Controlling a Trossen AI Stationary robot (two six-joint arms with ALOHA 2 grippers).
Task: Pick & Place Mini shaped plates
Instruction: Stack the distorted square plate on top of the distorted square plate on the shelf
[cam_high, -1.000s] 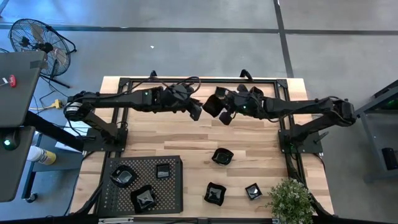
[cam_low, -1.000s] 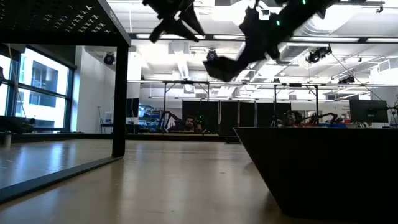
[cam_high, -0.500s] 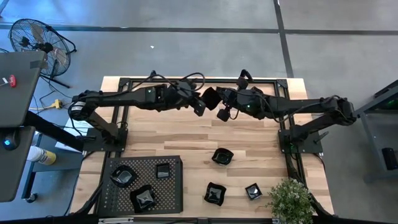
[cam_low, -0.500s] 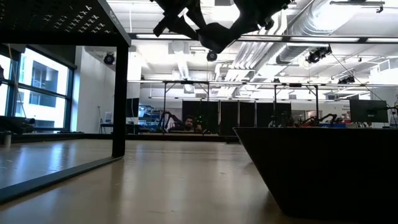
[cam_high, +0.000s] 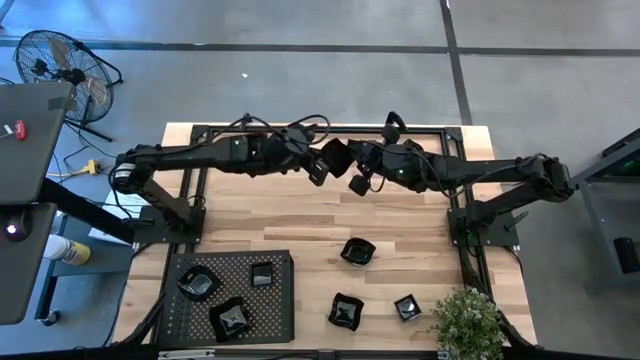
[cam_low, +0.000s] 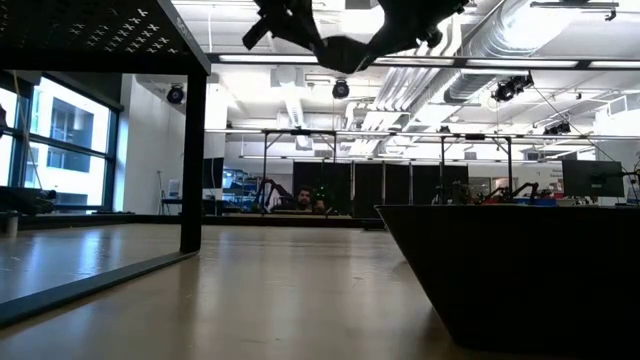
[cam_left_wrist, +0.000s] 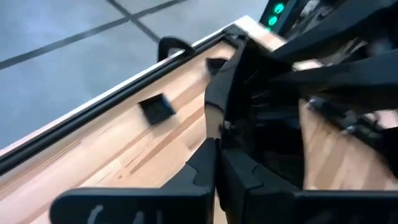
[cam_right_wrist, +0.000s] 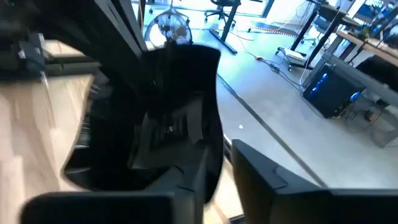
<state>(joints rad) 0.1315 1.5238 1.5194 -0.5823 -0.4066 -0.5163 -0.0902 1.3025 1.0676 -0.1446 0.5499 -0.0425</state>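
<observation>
- At 7 o'clock on the table, the tray (cam_high: 283, 312) holds three plates (cam_high: 198, 283). Nothing there has changed over the last second.
- At 12 o'clock, above the table, the left gripper (cam_high: 320, 170) has reached inward, spread wide, and then snapped down narrow. Its wrist view shows both fingers pinched together on the rim of the carried plate (cam_high: 336, 156).
- That plate hangs in the air between the two grippers, tilted on edge and well clear of the wood. A second ago it sat slightly further right, held by the right arm alone, so it has been brought over to the left arm.
- Just right of it, the right gripper (cam_right_wrist: 225, 152) had been clamped tight and has begun to loosen. Its wrist view shows a narrow gap between the fingers, with the plate against one of them. Whether that finger still presses on the plate cannot be told.
- Judged from this, a mid-air handover is at its turning point, with the left arm gripping and the right arm starting to release. The right arm would need to open fully and back away before the left arm can swing toward the tray.
- At 5 o'clock, three more plates (cam_high: 357, 251) lie loose on the wood and unmoved, so about half the job remains.
</observation>
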